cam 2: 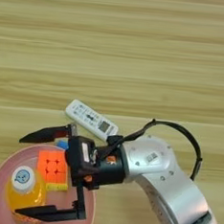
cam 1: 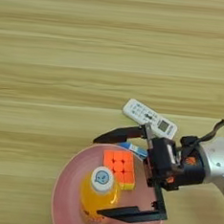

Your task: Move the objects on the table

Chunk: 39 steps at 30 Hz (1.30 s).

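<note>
I'm looking down on a broad light tan bench with horizontal wood-grain streaks, bare across its upper part, with everything crowded at the near edge.

My right gripper, two long black fingers on a silver forearm, is spread wide and holds nothing. One finger reaches out over the far rim of the big round pink plate; the other finger lies low over the plate's near side. Between them, inside the open span, sit the colour puzzle cube with orange top and yellow-green side and, just to its left and nearer me, the small orange juice bottle with a white cap. The two look close enough to be touching, though I cannot be sure. Both rest on the plate. A small blue thing peeks out by the far finger; I can't tell what it is.

The white button remote with a small screen lies on the bench just beyond the plate, outside the fingers and close behind the far one.

My worry: closing now would probably catch cube and bottle together, pushing the cube into the upright bottle and tipping it. The near finger may also scrape the plate and shift it. Swinging the far finger back could nudge the remote.
</note>
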Tool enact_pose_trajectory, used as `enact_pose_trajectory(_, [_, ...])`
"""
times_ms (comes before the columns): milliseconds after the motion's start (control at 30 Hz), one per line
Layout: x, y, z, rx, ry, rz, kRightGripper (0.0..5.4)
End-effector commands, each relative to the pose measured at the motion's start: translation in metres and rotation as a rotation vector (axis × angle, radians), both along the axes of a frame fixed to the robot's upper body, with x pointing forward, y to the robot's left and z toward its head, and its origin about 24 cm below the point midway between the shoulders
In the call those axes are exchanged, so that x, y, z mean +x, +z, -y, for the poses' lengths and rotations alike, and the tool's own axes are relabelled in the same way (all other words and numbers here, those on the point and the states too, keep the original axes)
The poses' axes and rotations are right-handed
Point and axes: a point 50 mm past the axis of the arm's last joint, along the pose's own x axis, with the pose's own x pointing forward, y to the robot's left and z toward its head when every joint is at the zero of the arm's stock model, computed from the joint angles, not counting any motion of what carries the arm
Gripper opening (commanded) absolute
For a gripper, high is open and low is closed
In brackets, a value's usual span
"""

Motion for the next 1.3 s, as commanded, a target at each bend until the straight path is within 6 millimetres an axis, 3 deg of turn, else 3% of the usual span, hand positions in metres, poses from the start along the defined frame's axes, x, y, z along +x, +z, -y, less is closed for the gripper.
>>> enact_pose_trajectory(33, [0.005,0.025,0.006,0.063,-0.032,0.097,5.34])
enact_pose_trajectory(333, [0.014,0.06,0.027,0.285,-0.085,0.06,5.34])
enact_pose_trajectory(767, [0.003,0.015,0.011,-0.024,-0.009,0.09,5.34])
enact_pose_trajectory(1300, [0.003,-0.021,-0.014,-0.168,0.004,0.139,5.34])
